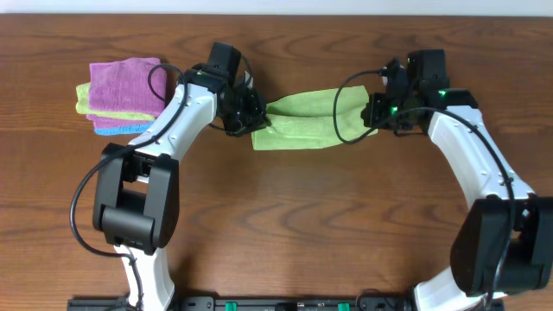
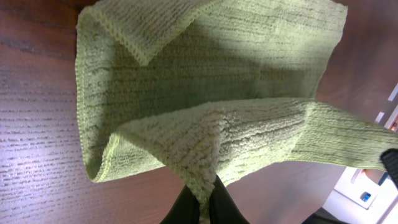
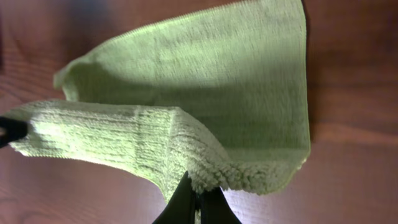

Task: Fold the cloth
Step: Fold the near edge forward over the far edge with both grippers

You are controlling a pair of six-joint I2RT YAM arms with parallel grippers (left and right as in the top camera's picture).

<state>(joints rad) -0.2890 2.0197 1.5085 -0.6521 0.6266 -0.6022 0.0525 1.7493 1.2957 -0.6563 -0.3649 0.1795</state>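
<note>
Spanning the upper centre of the overhead frame, the cloth [image 1: 302,121] is stretched between both arms, its lower layer resting on the table [image 1: 294,225]. The left gripper [image 1: 257,114] is pinched shut on the cloth's left end, and the right gripper [image 1: 371,117] is clamped on its right end. An upper layer is seen raised in both wrist views, probably so that one half can be laid over the other. A stack of other cloths [image 1: 121,95] is noted upper left, well apart.

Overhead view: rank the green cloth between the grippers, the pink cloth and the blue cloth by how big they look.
1. green cloth: largest.
2. pink cloth: somewhat smaller.
3. blue cloth: smallest, only an edge shows.
</note>
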